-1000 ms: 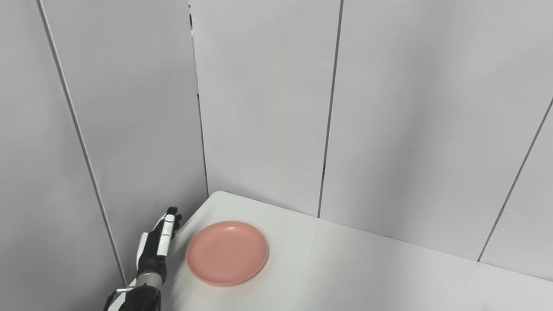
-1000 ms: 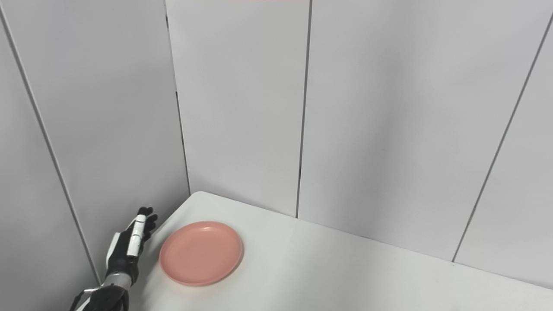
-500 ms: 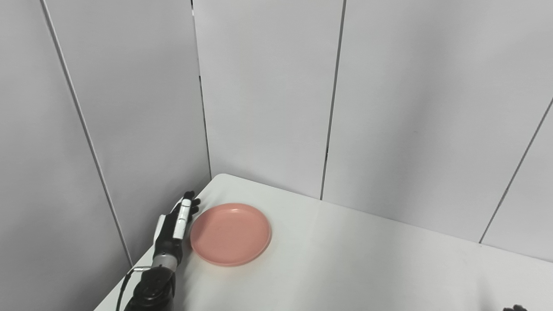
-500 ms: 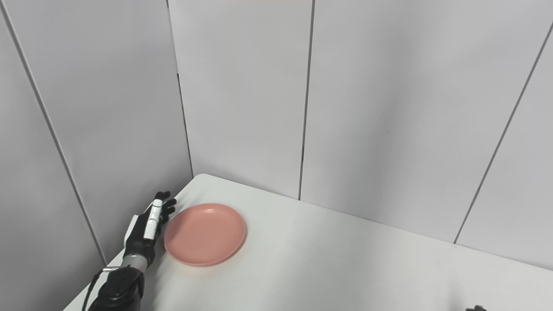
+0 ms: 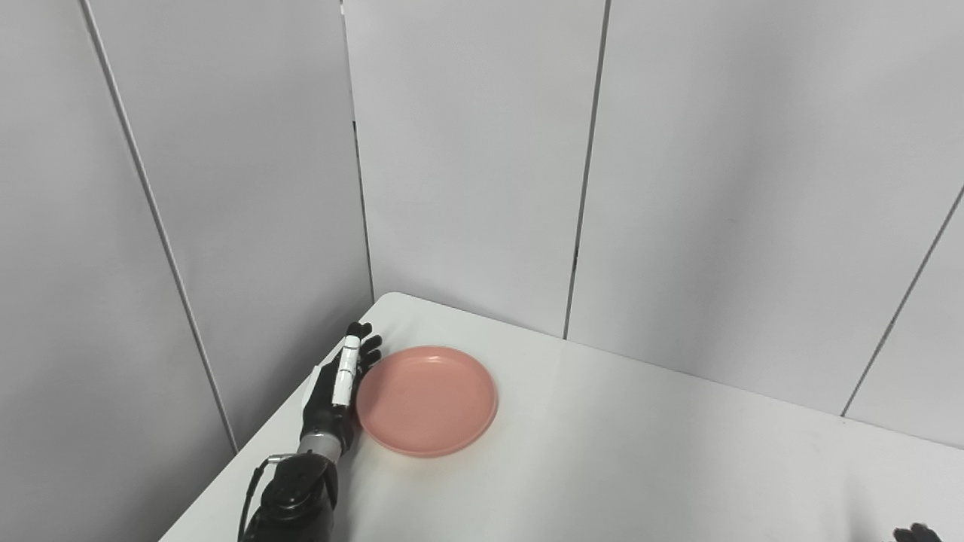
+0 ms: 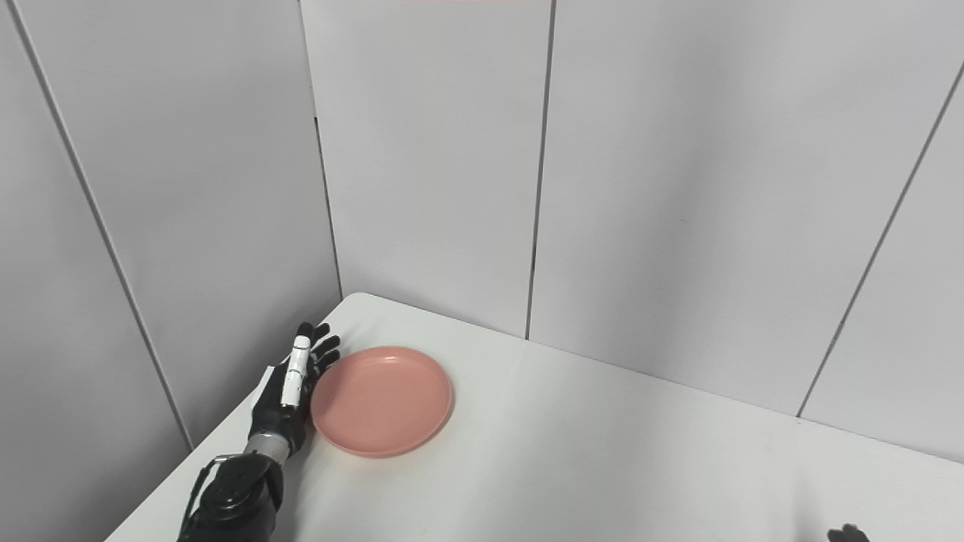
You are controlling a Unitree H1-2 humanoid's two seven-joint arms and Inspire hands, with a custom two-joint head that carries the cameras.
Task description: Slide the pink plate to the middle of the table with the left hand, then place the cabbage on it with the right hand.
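The pink plate lies flat near the table's far left corner, with nothing on it. My left hand stands on edge beside it, fingers straight and pointing away from me, palm side against the plate's left rim. It holds nothing. Only the dark fingertips of my right hand show at the bottom right edge, too little to tell how they are set. No cabbage appears in either view.
The white table runs from the far left corner toward the right and toward me. Grey wall panels close it in at the back and on the left, near my left hand.
The camera has tilted down, bringing more table into view. My left hand has come up against the plate's left rim, and the plate has slid a little right from the corner. Right fingertips have appeared.
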